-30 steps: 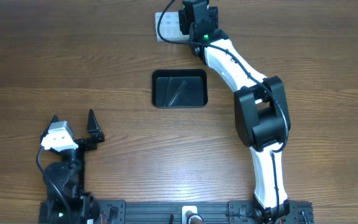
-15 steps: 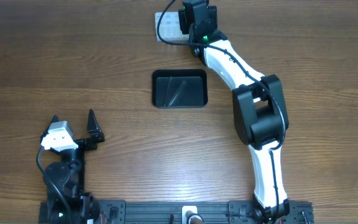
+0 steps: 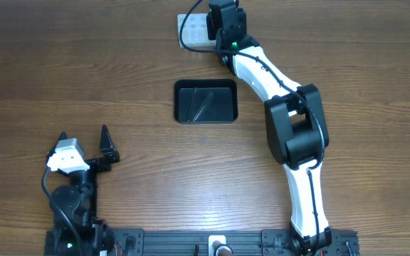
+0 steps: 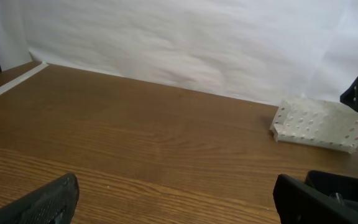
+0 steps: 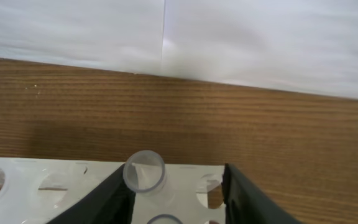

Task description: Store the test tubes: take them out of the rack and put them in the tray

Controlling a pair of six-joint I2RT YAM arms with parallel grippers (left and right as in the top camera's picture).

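Right wrist view: right tool is over the rack, fingers apart, straddling upright tube. Tube stands in its hole, long axis vertical, open mouth up, closer to 1 finger; can't tell if it touches. 2nd tube sits just beside it in the rack. Top view: rack at the counter's far edge, tray near it. Two tray tubes lie flat inside, long axes diagonal. Left tool near its base, wide, empty.
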